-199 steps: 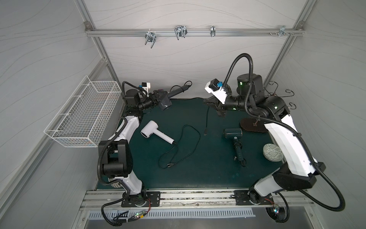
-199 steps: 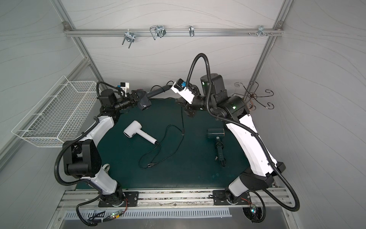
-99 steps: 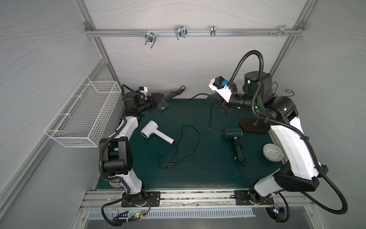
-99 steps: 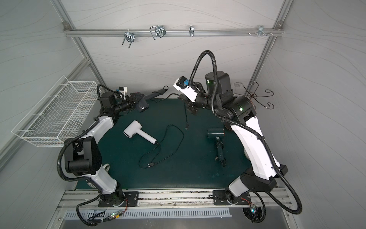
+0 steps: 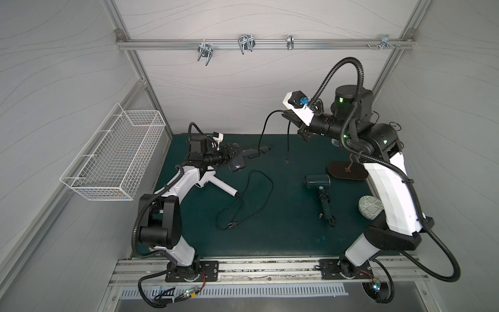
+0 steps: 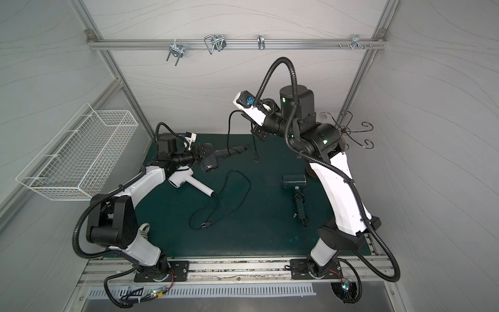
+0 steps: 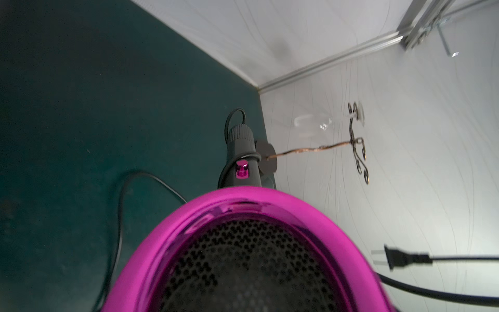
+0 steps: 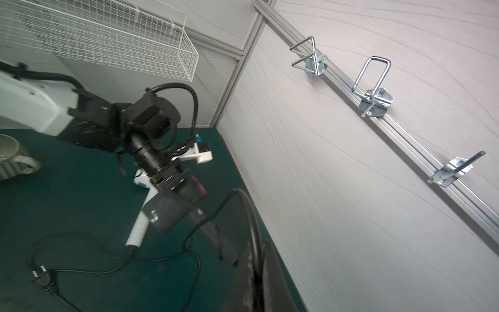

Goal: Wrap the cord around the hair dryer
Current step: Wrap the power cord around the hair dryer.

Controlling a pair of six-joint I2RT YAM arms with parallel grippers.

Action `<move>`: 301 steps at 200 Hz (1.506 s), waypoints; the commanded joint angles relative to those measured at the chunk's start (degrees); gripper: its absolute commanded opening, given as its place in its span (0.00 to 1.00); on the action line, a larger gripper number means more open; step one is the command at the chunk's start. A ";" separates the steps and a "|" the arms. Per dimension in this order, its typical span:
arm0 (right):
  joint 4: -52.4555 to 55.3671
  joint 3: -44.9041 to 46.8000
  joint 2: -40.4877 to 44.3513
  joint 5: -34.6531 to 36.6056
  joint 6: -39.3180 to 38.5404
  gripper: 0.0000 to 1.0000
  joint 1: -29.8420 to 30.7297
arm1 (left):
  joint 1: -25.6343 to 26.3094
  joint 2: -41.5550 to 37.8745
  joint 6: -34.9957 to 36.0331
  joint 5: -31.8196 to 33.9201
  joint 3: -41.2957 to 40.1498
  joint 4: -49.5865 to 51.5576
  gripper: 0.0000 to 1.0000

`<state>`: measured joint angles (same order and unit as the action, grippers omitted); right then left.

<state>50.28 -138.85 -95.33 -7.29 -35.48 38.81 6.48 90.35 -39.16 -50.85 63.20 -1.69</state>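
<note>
My left gripper [image 5: 233,153] is shut on the head of the black hair dryer [image 5: 238,168] at the back left of the mat. The dryer's magenta rear grille [image 7: 243,243] fills the left wrist view and hides the fingers. Its handle [image 5: 256,150] points to the right. The cord [image 5: 263,129] loops once round the handle [image 7: 241,151], then rises to my right gripper [image 5: 288,118], which is shut on it high near the back wall. The plug [image 5: 287,160] dangles below that gripper, above the mat. In the right wrist view the cord [image 8: 249,232] runs between the shut fingers.
A white hair dryer [image 5: 216,183] lies under my left arm, its loose cord [image 5: 243,205] spread over the mat's middle. A dark green hair dryer [image 5: 317,181] lies to the right. Beyond it are a black stand base [image 5: 347,170] and a patterned mug [image 5: 371,206]. A wire basket [image 5: 116,156] hangs on the left wall.
My right gripper has risen toward the back wall with the cord, lifting the plug higher off the mat. My left gripper has shifted slightly forward and turned the dryer.
</note>
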 commanded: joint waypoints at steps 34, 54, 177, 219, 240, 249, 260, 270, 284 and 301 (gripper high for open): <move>-7.33 -5.11 -7.02 -0.33 -2.50 0.00 -5.33 | 8.55 -8.48 9.40 -10.11 -1.53 7.76 0.00; -8.43 -5.38 -9.04 -1.33 -1.43 0.00 -7.58 | 10.96 -9.86 9.03 -13.24 -1.45 7.86 0.00; -11.52 12.59 -16.92 -20.56 13.57 0.00 -21.35 | 16.72 -9.35 -23.16 -23.95 8.83 -33.30 0.00; -14.53 22.35 -14.10 -25.11 17.95 0.00 -22.80 | 15.49 -6.50 -27.03 -23.29 15.72 -38.24 0.00; -16.15 26.48 -12.18 -25.77 19.04 0.00 -22.99 | 13.00 -5.01 -29.81 -22.58 17.93 -41.86 0.00; -16.35 27.68 -11.60 -26.61 19.50 0.00 -22.94 | 11.44 -4.57 -30.78 -21.57 18.45 -43.05 0.00; -16.55 29.16 -10.98 -27.65 20.28 0.00 -22.86 | 9.43 -4.07 -32.44 -19.95 18.54 -45.49 0.00; -16.73 30.82 -10.20 -27.95 20.78 0.00 -22.53 | 7.49 -3.65 -33.28 -17.96 18.44 -46.37 0.00; -17.72 34.00 -8.77 -27.88 21.09 0.00 -21.84 | 4.94 -2.96 -33.77 -15.69 18.46 -46.96 0.00; -20.15 38.39 -6.55 -27.78 22.24 0.00 -20.84 | 2.08 -1.75 -35.04 -12.88 18.65 -48.55 0.00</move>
<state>33.89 -104.53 -106.72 -32.84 -15.18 16.88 12.05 87.64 -69.60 -69.19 78.30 -41.32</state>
